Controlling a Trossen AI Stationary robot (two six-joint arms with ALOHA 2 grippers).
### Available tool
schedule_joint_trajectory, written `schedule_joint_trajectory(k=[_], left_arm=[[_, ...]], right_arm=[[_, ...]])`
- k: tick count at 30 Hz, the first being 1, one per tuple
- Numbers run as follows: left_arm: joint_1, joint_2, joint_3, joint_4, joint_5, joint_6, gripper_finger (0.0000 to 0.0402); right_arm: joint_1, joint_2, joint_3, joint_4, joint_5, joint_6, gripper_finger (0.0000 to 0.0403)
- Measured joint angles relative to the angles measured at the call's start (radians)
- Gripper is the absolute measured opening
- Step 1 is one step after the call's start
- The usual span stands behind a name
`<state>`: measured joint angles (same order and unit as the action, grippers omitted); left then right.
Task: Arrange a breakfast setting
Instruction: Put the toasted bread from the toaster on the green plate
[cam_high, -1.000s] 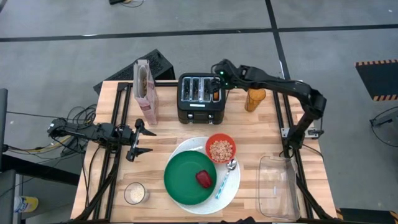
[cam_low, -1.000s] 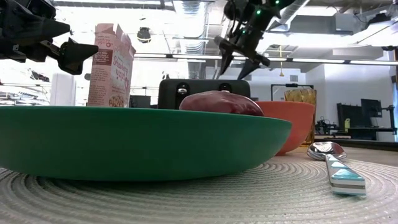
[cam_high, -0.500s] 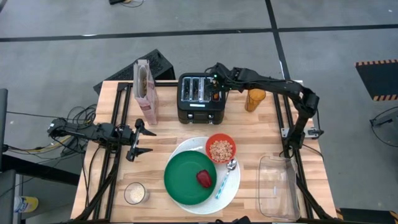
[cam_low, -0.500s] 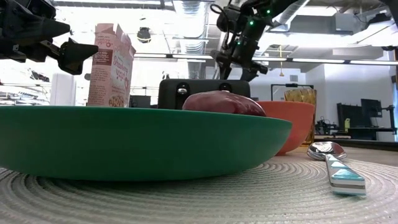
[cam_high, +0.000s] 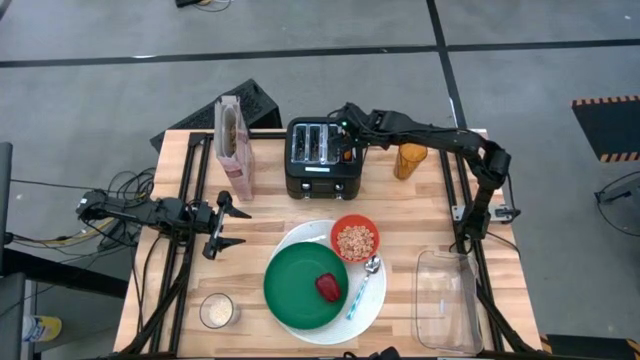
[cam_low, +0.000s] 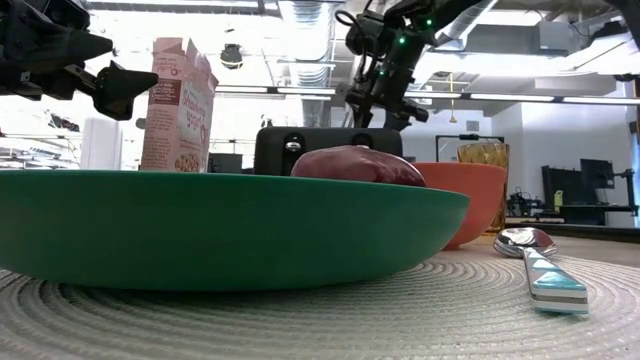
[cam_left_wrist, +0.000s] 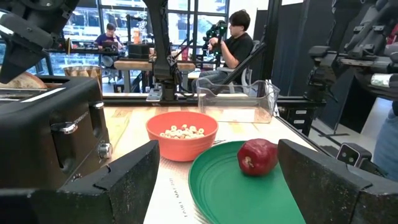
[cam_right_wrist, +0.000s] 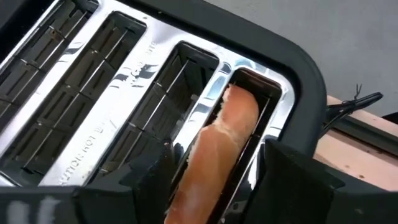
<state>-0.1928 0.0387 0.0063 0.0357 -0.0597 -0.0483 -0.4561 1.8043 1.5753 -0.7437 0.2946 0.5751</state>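
Note:
The bagel stands on edge in the black toaster's rightmost slot, its top sticking out. My right gripper is open just above it, pointing down, one finger on either side, not touching as far as I can see. It also shows in the high view. The green plate lies on the white plate and carries the red food item. The red bowl and the teal-handled spoon rest on the white plate's right part. My left gripper waits open at the table's left.
A cereal box stands left of the toaster and a glass of orange drink right of it. A clear tub sits at the near right, a small jar at the near left. People sit in the room beyond the table.
My right gripper has gone down and a little toward the table's near edge, to just above the toaster's rightmost slot, staying open. Nothing else has moved.

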Motion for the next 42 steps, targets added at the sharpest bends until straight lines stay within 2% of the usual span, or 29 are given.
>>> schedule_joint_trajectory(k=[25,31,42], left_arm=[[0.0,0.0,0.0,0.0,0.0,0.0,0.0311],[0.0,0.0,0.0,0.0,0.0,0.0,0.0311],[0.0,0.0,0.0,0.0,0.0,0.0,0.0311]], right_arm=[[-0.018,0.001,-0.002,-0.008,-0.002,0.008,0.0075],[-0.017,0.001,0.0,-0.016,-0.005,0.014,0.0062],[-0.01,0.001,0.119,-0.124,-0.005,0.008,0.0061]])
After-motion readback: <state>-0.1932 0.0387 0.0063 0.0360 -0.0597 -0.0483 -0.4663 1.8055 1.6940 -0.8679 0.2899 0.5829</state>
